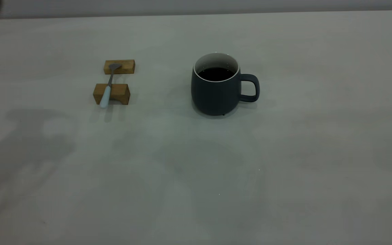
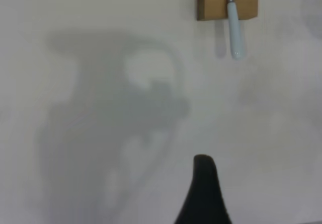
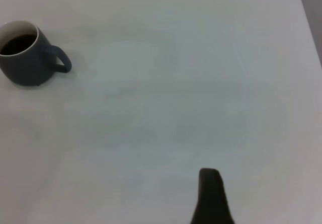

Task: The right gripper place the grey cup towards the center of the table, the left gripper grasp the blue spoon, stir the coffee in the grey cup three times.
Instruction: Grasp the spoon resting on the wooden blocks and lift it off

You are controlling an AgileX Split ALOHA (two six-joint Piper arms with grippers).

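Jaws of left gripper [image 2: 204,194] and right gripper [image 3: 211,196]: we cannot tell. Blue spoon [image 1: 107,88] bridges two wooden blocks [image 1: 111,93], handle toward table's [image 1: 284,170] near edge.

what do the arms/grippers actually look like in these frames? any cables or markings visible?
Very little shows. Each wrist view catches one black, matte, rounded-tip finger: the left gripper and the right gripper. No cables, markings or silver parts in view. The exterior view shows only a black blur at its top-left corner.

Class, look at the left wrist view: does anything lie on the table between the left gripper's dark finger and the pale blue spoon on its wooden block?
Nothing visible does: only bare off-white table and shadow separate the finger from the spoon.
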